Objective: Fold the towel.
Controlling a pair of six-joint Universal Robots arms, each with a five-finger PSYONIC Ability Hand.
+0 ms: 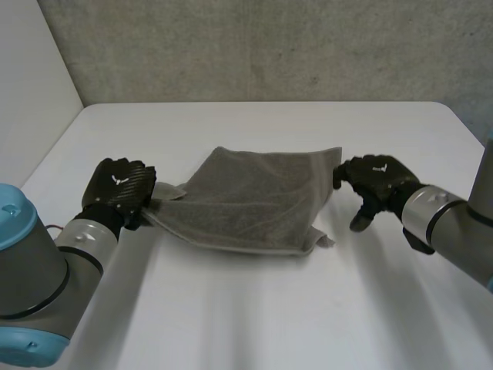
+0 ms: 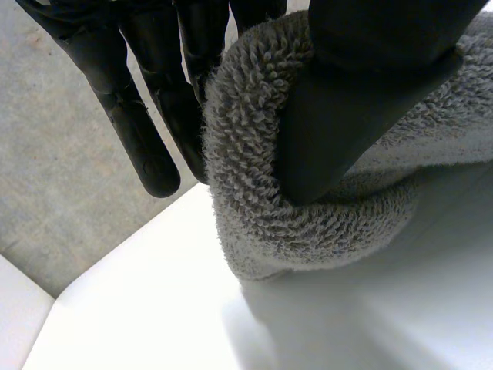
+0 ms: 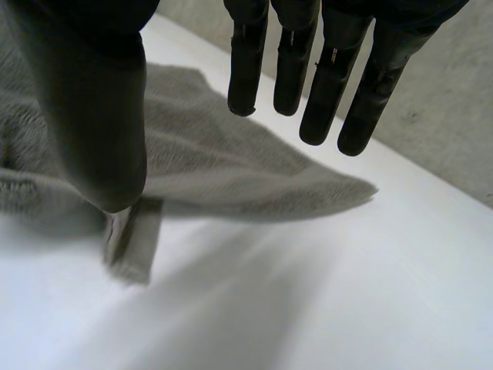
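Fingers [image 2: 189,85] and thumb of left hand [image 1: 119,189] clamped on grey towel [image 1: 246,200], 9 o'clock corner. Right hand [image 1: 377,181] fingers [image 3: 246,62] straight, spread, empty, just beside towel's 3 o'clock corner. Towel mid-tabletop [image 1: 231,308].

towel [image 1: 250,202] | grey terry, folded double | mid-table, left corner raised, rest lying flat

The left hand [image 1: 118,185] and right hand [image 1: 377,179] are both matte black with a tiny white logo on the back, and the left one's got that carbon-fibre weave look. Fingers [image 3: 246,62] are chunky black sticks with rounded tips. The left arm [image 1: 46,270] and right arm [image 1: 447,216] are fat grey tubes with black rings near the wrists, plus light-blue caps on the left.
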